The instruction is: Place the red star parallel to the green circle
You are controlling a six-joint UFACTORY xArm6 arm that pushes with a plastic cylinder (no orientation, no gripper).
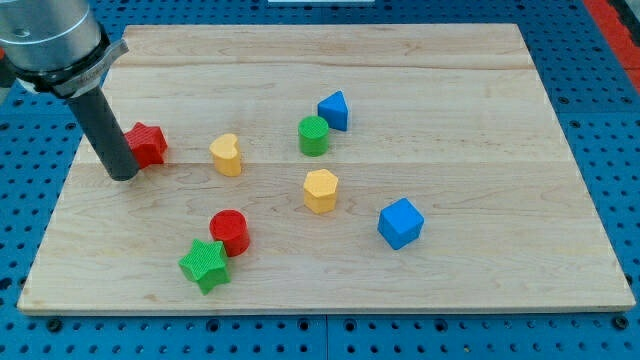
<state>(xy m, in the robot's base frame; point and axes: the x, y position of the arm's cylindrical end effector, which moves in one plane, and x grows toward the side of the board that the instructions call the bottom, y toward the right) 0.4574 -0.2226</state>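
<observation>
My tip holds nothing and touches the left side of the red star, far left on the board. The green circle sits well right, past the yellow heart. I judge a steady rightward push best, keeping the star level with the circle and just far of the heart.

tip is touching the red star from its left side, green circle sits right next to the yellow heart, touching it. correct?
Not quite. My tip is against the left side of the red star, as you say. But the green circle does not touch the yellow heart: the camera view shows bare board between them. The green circle's close neighbour is the blue block, at its upper right.
</observation>
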